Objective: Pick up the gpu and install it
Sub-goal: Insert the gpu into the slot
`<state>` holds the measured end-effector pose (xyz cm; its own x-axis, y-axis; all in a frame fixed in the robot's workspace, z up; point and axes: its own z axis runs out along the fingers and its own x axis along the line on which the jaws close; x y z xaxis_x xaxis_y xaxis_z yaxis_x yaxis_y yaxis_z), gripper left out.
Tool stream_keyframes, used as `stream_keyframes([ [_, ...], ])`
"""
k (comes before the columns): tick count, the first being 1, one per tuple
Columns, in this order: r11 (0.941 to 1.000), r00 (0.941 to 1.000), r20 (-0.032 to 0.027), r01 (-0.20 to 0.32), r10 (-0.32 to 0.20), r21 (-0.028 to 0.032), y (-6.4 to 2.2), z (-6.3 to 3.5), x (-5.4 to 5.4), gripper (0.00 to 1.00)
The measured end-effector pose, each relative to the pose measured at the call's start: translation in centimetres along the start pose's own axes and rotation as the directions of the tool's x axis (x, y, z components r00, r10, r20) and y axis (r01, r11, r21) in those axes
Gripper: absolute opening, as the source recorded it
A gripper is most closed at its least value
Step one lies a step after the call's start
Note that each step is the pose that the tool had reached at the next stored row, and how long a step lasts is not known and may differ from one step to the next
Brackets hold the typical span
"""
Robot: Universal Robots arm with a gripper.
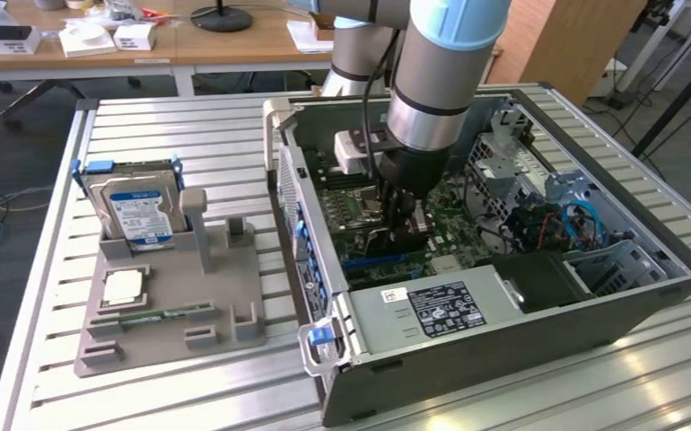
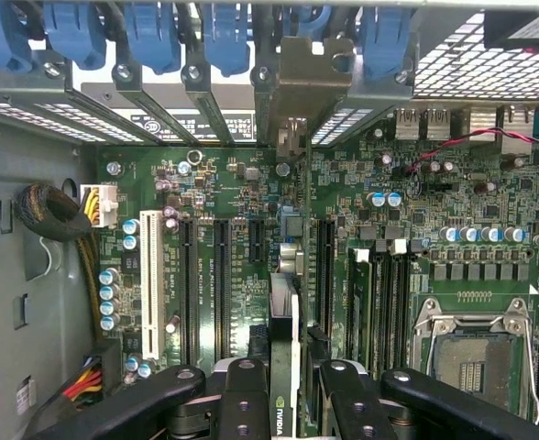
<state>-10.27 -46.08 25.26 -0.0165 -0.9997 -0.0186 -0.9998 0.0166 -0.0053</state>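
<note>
The gpu (image 2: 284, 316) is seen edge-on in the wrist view, a thin card standing upright over the motherboard's expansion slots (image 2: 222, 275). Its silver bracket (image 2: 299, 82) is at the case's rear slot openings. My gripper (image 2: 286, 376) is shut on the card, with a black finger (image 2: 244, 394) pressed on each side of it. In the exterior view my gripper (image 1: 401, 232) reaches straight down into the open computer case (image 1: 633, 305), and the dark gpu (image 1: 380, 242) sits low against the motherboard. I cannot tell whether the card's edge is fully in a slot.
On the exterior view's left a grey fixture (image 1: 166, 305) holds a blue-labelled hard drive (image 1: 142, 211), a CPU (image 1: 124, 285) and a green memory stick (image 1: 154, 316). Inside the case are the power supply (image 1: 441, 310), the CPU socket (image 2: 471, 357) and blue slot latches (image 2: 224, 37).
</note>
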Motion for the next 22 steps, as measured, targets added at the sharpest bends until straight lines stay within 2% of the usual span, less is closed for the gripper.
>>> stream_keyframes([
  [22,1.0000,1.0000,0.0002,0.000,0.000,0.0000,0.20,0.10,0.01,0.26],
])
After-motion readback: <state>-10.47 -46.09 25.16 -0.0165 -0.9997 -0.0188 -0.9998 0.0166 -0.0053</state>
